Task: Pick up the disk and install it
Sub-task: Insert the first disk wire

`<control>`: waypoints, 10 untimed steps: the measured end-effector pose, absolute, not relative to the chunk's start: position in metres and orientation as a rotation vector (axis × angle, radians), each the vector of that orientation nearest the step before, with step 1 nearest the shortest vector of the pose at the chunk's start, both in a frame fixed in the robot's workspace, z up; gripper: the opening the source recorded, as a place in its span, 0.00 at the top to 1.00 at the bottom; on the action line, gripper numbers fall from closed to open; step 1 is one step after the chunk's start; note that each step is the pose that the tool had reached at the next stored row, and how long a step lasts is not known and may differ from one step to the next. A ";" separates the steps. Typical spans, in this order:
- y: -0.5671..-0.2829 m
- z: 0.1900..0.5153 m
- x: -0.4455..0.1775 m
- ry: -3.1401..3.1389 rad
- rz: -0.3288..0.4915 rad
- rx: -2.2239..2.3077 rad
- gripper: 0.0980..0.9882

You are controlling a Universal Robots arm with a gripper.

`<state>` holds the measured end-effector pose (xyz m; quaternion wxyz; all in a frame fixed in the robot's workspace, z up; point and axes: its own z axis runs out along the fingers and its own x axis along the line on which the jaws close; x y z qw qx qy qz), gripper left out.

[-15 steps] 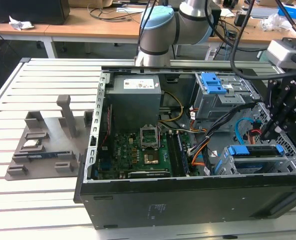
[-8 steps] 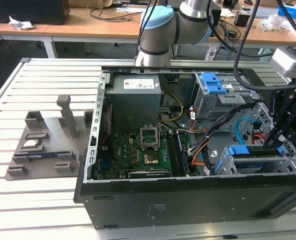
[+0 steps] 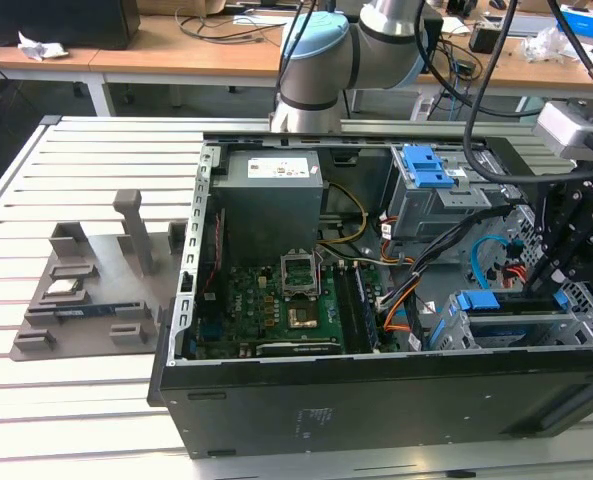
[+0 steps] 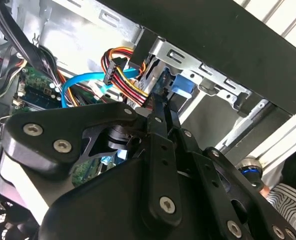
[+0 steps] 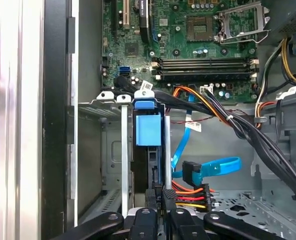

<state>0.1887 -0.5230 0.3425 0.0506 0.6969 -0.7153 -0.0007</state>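
The disk [image 3: 496,302] stands on edge in the metal drive bay [image 3: 521,332] at the front corner of the open computer case, on the exterior view's right. In the first wrist view the blue carrier frame of the disk [image 5: 148,129] sits between the bay's silver rails [image 5: 124,150]. My gripper [image 3: 548,283] reaches down onto the disk's near end, its black fingers closed on it. The gripper [image 5: 160,214] grips the disk's edge beside the red and yellow power plug [image 5: 187,196]. In the second wrist view the gripper [image 4: 160,114] points at the blue carrier [image 4: 181,86].
Black cable bundles [image 5: 247,135] and a blue data cable [image 5: 212,167] cross the case beside the bay. A grey cage with a blue latch [image 3: 428,172] sits further back, the motherboard [image 3: 276,300] at the middle. A grey fixture tray [image 3: 86,290] lies outside the case.
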 end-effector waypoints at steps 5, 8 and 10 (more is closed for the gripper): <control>-0.523 0.341 0.190 -2.191 -0.003 2.108 0.92; -0.523 0.339 0.191 -2.191 -0.003 2.108 0.92; -0.523 0.337 0.191 -2.190 -0.003 2.108 0.92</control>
